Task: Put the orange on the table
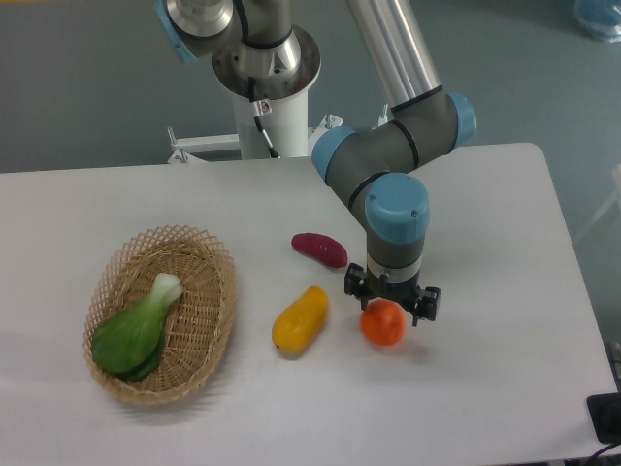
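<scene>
The orange [383, 324] is a small round bright fruit that rests on the white table [505, 252], right of centre, with a faint shadow under it. My gripper [391, 308] points straight down directly over it. Its fingers stand on either side of the fruit's upper half, and the jaws look open, since nearly the whole round outline shows below them. The wrist hides only the very top of the orange.
A yellow-orange mango-like fruit [301, 319] lies just left of the orange. A purple sweet potato [320, 249] lies behind it. A wicker basket [209, 330] holding a green bok choy [136, 332] stands at the left. The arm's base [264, 68] is at the table's back edge.
</scene>
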Controlling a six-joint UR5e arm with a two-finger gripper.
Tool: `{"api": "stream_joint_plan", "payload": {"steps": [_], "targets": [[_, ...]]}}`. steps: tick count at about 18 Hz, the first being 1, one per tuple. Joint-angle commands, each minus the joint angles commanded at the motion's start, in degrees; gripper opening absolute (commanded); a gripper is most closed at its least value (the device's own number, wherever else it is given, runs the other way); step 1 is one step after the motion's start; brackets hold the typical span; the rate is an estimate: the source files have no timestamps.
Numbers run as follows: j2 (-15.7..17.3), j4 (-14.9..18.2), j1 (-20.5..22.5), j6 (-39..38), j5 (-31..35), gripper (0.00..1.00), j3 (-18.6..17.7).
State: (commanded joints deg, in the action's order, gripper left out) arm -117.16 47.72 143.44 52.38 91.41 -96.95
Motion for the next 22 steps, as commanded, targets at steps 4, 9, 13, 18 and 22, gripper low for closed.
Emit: {"api": "stream_joint_plan", "payload": {"steps": [4, 9, 13, 18, 22], "targets": [[1.0, 0.0, 0.2, 0.1, -0.6, 1.00, 0.5], [1.1, 0.3, 1.8, 0.1, -0.6, 1.00, 5.0], [1.1, 0.9, 3.4, 0.6, -0.6, 1.00, 6.3], [1.2, 5.5, 4.9, 0.9, -2.5, 1.00, 8.9], [1.0, 10.5, 6.5, 1.0, -3.7, 1.00, 11.8]]}}
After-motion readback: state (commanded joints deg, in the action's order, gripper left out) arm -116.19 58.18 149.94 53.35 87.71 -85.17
